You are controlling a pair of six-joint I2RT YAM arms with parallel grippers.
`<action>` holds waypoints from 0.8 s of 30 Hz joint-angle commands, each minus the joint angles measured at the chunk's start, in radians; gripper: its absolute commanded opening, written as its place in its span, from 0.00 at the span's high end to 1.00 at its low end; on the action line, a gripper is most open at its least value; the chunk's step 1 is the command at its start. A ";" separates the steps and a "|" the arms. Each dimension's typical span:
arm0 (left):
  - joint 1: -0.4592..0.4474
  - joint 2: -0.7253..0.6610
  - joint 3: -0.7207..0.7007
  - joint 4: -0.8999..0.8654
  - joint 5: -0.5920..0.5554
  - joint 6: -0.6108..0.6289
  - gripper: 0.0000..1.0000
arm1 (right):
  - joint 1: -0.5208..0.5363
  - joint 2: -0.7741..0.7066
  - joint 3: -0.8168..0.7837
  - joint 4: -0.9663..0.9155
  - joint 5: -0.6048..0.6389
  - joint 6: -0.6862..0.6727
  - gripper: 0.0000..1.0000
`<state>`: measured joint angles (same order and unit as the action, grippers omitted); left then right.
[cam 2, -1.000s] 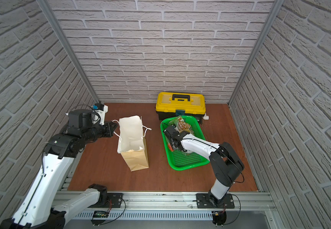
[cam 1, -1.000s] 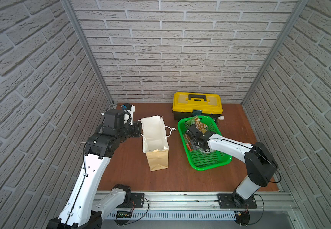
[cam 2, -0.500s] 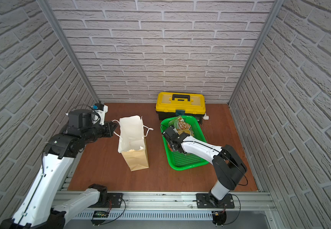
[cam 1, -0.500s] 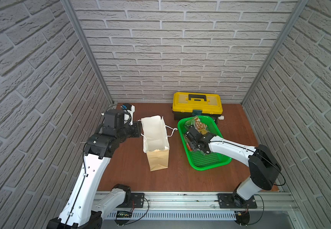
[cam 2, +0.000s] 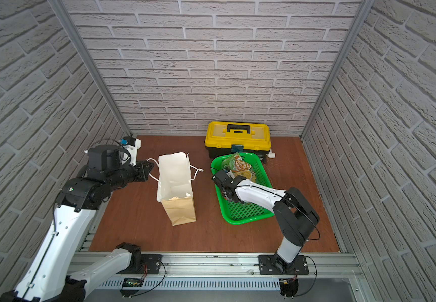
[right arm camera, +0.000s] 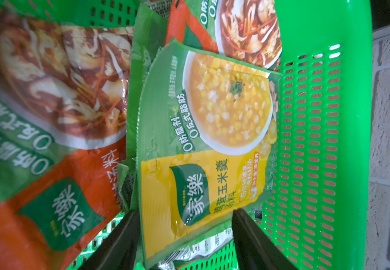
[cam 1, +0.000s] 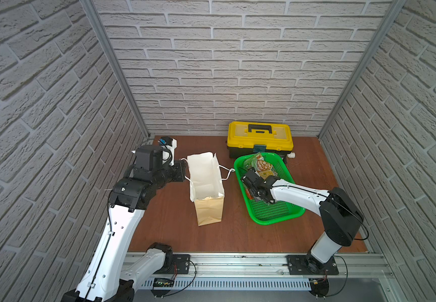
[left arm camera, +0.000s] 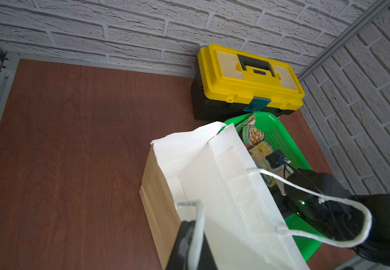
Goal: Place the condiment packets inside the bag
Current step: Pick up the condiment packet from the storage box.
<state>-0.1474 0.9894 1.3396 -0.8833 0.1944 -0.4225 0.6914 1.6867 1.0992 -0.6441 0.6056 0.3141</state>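
L claw (left arm camera: 195, 245) pressed together, pinching white cord handle (left arm camera: 200, 217) of tall tan kraft paper bag (cam 1: 206, 183), upright mid-table. R claw (right arm camera: 185, 233) spread, straddling yellow-green corn-soup packet (right arm camera: 203, 149) among glossy condiment packets (cam 1: 262, 166) in green perforated plastic basket (cam 1: 277, 221), 3 o'clock of bag. Yellow plastic toolbox (cam 1: 260, 137) at basket's 12.

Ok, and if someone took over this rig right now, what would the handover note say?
The left claw is shut on the cord handle of the bag, which stands upright and open.
The right claw is open, jaws either side of the yellow packet in the green basket.
Done: nothing; no packet shows in the bag.
Left: grip it, drop it in, then the other packets.
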 commanded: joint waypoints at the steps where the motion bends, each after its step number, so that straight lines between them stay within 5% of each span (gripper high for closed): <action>1: 0.005 -0.013 -0.007 0.016 -0.001 0.007 0.94 | 0.006 -0.048 -0.014 0.002 0.010 -0.016 0.31; 16: 0.005 -0.011 -0.011 0.018 0.002 0.006 0.94 | 0.036 0.003 -0.021 0.031 -0.004 -0.055 0.28; 24: 0.005 -0.011 -0.013 0.021 0.001 0.007 0.94 | 0.030 0.056 0.035 -0.061 0.112 0.002 0.34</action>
<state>-0.1474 0.9894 1.3388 -0.8833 0.1944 -0.4221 0.7227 1.7210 1.1019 -0.6556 0.6403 0.2840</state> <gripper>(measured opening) 0.066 0.662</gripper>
